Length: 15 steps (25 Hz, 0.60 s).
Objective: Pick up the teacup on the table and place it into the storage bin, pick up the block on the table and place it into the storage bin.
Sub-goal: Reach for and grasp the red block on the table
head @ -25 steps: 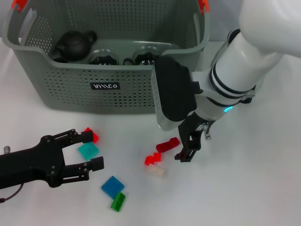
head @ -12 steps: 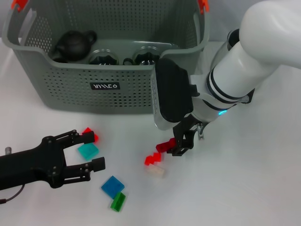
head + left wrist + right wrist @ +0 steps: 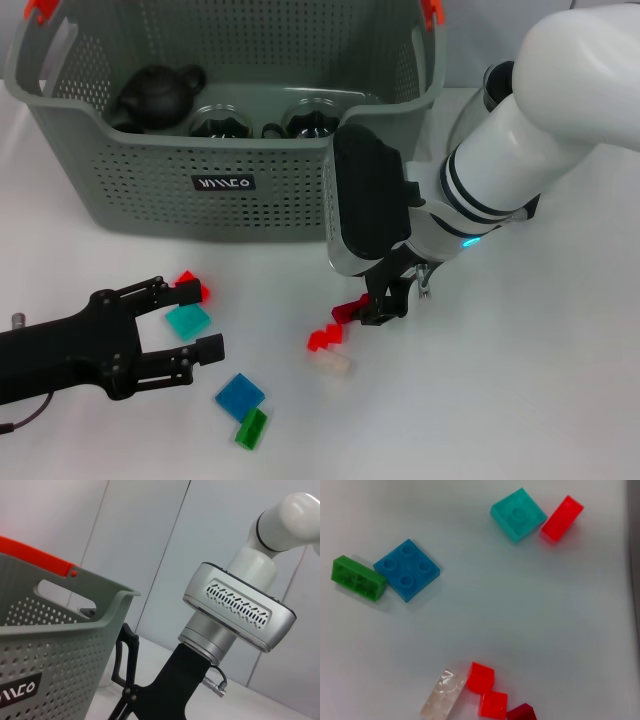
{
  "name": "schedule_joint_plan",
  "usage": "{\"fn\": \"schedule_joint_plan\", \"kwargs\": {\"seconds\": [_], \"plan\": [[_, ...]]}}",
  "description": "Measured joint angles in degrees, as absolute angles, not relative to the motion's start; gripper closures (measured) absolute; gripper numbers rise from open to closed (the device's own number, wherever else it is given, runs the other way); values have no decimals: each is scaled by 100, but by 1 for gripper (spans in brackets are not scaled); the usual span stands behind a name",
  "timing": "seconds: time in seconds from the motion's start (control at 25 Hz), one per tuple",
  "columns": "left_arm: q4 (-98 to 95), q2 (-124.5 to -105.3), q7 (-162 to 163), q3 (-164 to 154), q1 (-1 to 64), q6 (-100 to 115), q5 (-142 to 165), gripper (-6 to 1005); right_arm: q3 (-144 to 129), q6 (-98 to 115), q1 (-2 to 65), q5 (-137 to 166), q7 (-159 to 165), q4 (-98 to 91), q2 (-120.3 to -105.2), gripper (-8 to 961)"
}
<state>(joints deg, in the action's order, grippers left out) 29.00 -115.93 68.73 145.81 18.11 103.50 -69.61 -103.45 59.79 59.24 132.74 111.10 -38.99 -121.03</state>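
The grey-green storage bin (image 3: 230,190) stands at the back, and two dark teacups (image 3: 222,122) sit inside it beside a black teapot (image 3: 155,95). Several blocks lie on the white table in front of it. My right gripper (image 3: 378,308) is low over the table, part open around the right end of a dark red block (image 3: 346,311) that still rests on the surface. At the lower left my left gripper (image 3: 200,318) is open, its fingers either side of a teal block (image 3: 187,320), with a red block (image 3: 190,288) by the upper fingertip.
A small red block (image 3: 323,337) and a clear block (image 3: 330,363) lie just left of my right gripper. A blue block (image 3: 240,393) and a green block (image 3: 251,429) sit near the front edge. The left wrist view shows the bin wall (image 3: 50,630) and the right arm's wrist (image 3: 235,615).
My right gripper has moved left and down from beside the dark red block onto its right end. The left arm has not moved.
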Motion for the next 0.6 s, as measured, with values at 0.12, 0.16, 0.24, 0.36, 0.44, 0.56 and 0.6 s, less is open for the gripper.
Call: {"fn": "schedule_joint_plan", "kwargs": {"seconds": [0.12, 0.16, 0.24, 0.36, 0.44, 0.56, 0.6], "plan": [[2900, -11597, 6873, 14581, 1810, 10335, -6961, 145, -10345, 5942, 5924, 13271, 11109, -3849, -12103, 356], [2897, -11599, 6873, 14581, 1810, 10329, -6961, 145, -10345, 5934, 5924, 13271, 11109, -3832, -12103, 361], [2892, -11600, 6873, 14581, 1810, 10323, -6961, 145, -10345, 5927, 5923, 13271, 11109, -3801, -12102, 370], [2879, -11601, 6873, 14581, 1810, 10321, -6961, 145, -10349, 5926, 5923, 13269, 11105, -3782, -12103, 383], [2875, -11602, 6873, 14581, 1810, 10319, -6961, 145, -10353, 5925, 5921, 13265, 11100, -3779, -12103, 392], [2870, -11601, 6873, 14581, 1811, 10314, -6961, 144, -10354, 5923, 5919, 13262, 11099, -3779, -12103, 397], [2868, -11602, 6873, 14581, 1811, 10313, -6961, 144, -10354, 5923, 5919, 13262, 11099, -3779, -12103, 397]]}}
